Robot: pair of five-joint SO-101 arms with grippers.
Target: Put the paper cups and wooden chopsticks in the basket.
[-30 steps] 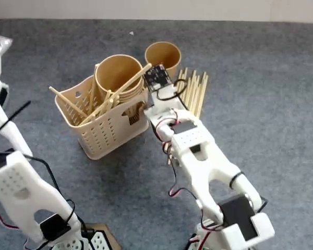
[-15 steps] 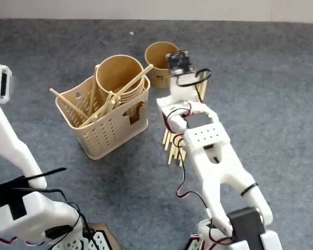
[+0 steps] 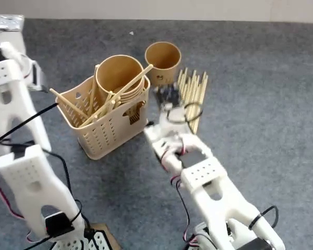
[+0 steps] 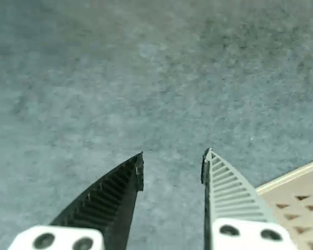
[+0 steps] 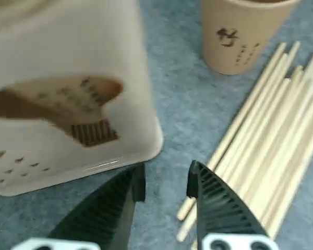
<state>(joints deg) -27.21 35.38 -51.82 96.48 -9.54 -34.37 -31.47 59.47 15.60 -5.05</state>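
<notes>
Chopsticks (image 5: pixel 266 140) lie in a loose bundle on the carpet (image 3: pixel 261 78). Your right gripper (image 5: pixel 164 182) hangs just over their near ends, in the gap between them and the basket (image 5: pixel 68 62). Its jaws stand partly apart with nothing between them. One jaw overlaps the outermost sticks in the right wrist view, but you cannot tell whether it touches them. The basket's corner is just beside the other jaw. A single cup (image 3: pixel 163 57) stands upright on the carpet beside the bundle's far end, near the basket but apart from it. Inside the basket you already have a stack of cups (image 3: pixel 117 75) and several more sticks (image 3: pixel 68 101) leaning across it. Your left gripper (image 4: pixel 172 166) is on the basket's other side, above bare carpet. Its jaws are parted and hold nothing, and the basket's edge sits just beside one of them.
</notes>
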